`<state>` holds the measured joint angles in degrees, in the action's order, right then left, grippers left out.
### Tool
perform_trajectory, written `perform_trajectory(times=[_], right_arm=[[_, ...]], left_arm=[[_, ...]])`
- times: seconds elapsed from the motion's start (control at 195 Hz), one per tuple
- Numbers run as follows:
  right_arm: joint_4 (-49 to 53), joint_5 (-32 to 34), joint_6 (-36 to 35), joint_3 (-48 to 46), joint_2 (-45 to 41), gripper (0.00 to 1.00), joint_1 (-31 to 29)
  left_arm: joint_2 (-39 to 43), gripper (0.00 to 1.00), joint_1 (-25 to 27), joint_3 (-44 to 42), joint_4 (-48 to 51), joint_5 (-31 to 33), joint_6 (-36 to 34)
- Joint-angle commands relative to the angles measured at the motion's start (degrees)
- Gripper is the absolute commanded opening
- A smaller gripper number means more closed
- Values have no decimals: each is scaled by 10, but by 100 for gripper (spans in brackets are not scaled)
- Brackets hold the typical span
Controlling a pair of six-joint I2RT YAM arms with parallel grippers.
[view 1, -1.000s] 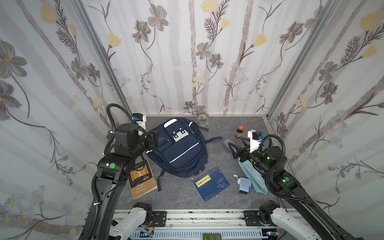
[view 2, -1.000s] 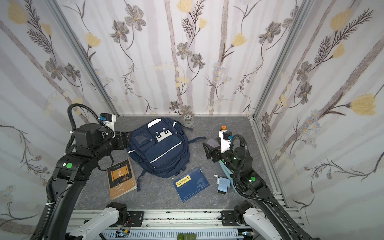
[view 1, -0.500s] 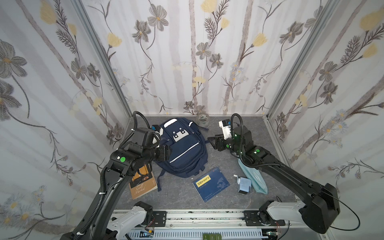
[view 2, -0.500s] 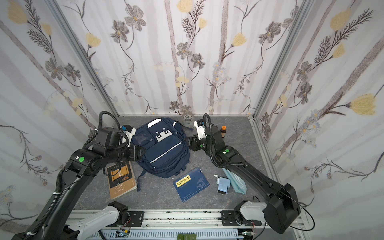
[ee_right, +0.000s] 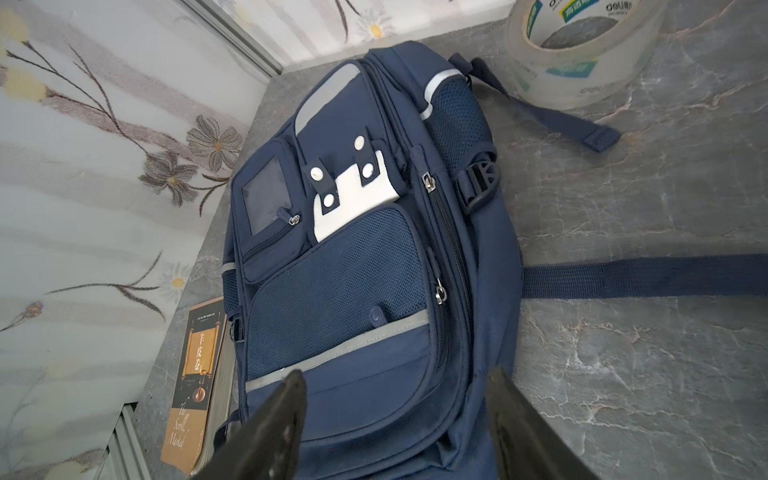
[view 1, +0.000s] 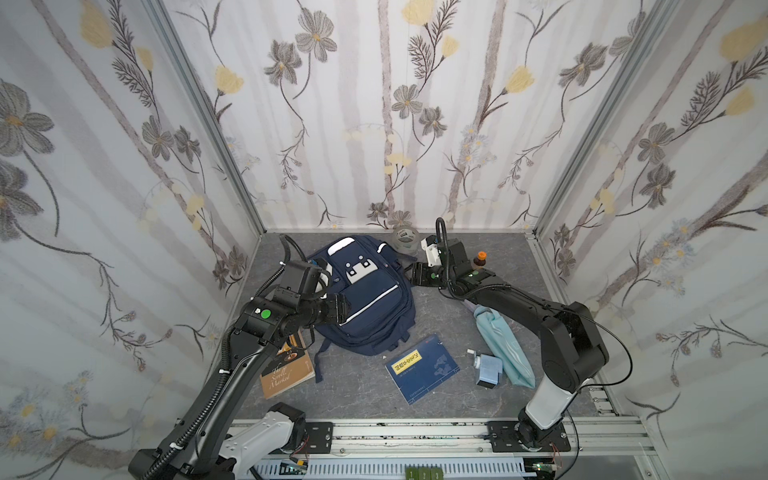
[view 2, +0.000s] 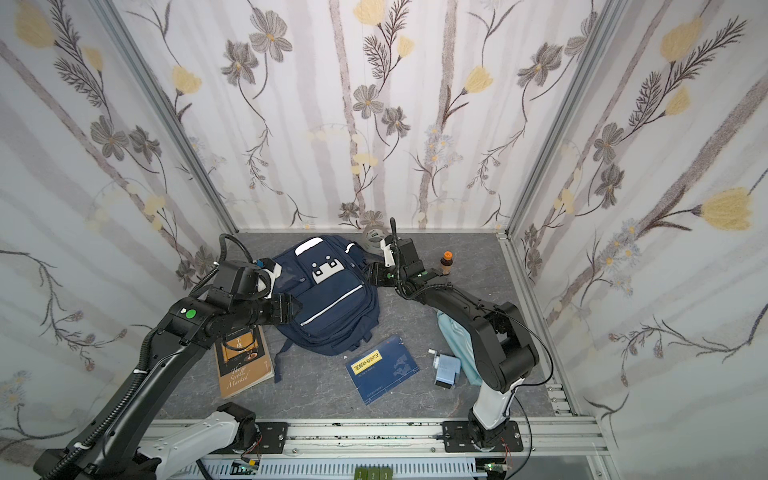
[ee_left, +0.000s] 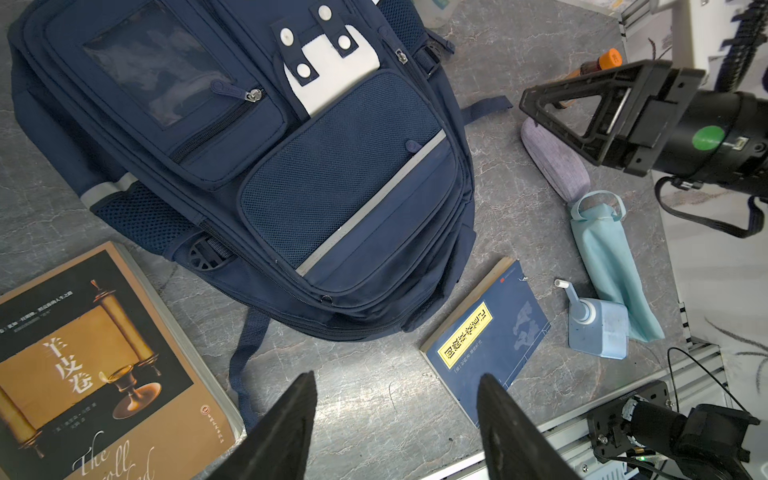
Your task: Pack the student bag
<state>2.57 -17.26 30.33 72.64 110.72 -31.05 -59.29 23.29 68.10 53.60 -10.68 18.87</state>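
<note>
The student bag (view 1: 368, 299) (view 2: 328, 299) is a navy backpack with white patches. It lies flat on the grey floor, front side up, and its zips look closed in both wrist views (ee_left: 270, 166) (ee_right: 365, 270). My left gripper (view 1: 343, 309) (view 2: 293, 309) hovers at the bag's left side, open and empty (ee_left: 395, 378). My right gripper (view 1: 413, 274) (view 2: 371, 274) is at the bag's upper right edge. It is open above the fabric with nothing between its fingers (ee_right: 395, 374).
A brown book (view 1: 286, 370) lies left of the bag and a blue booklet (view 1: 422, 368) in front of it. A teal pouch (view 1: 503, 349), a blue dispenser (view 1: 488, 368) and a grey case (ee_left: 555, 162) are to the right. A tape roll (view 1: 405, 239) and an orange-capped bottle (view 1: 481, 259) stand at the back.
Both arms have swung in toward the bag. The right gripper came from the right side to the bag's upper right edge. The left gripper moved over the bag's left side.
</note>
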Motion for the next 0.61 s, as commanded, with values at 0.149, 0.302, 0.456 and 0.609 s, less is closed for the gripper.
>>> perform_trajectory(times=[0.149,0.302,0.456,0.609], right_arm=[[-23,-35,59,-26,23,79,3],[-50,-45,82,-78,7,81,2],[-62,-63,95,-99,8,81,-6],[-86,-78,118,-122,12,81,-12]], left_arm=[[0,65,0,-7,-19,32,3],[4,66,0,-17,-20,39,4],[10,66,0,-29,-24,40,16],[17,66,0,-39,-29,40,19]])
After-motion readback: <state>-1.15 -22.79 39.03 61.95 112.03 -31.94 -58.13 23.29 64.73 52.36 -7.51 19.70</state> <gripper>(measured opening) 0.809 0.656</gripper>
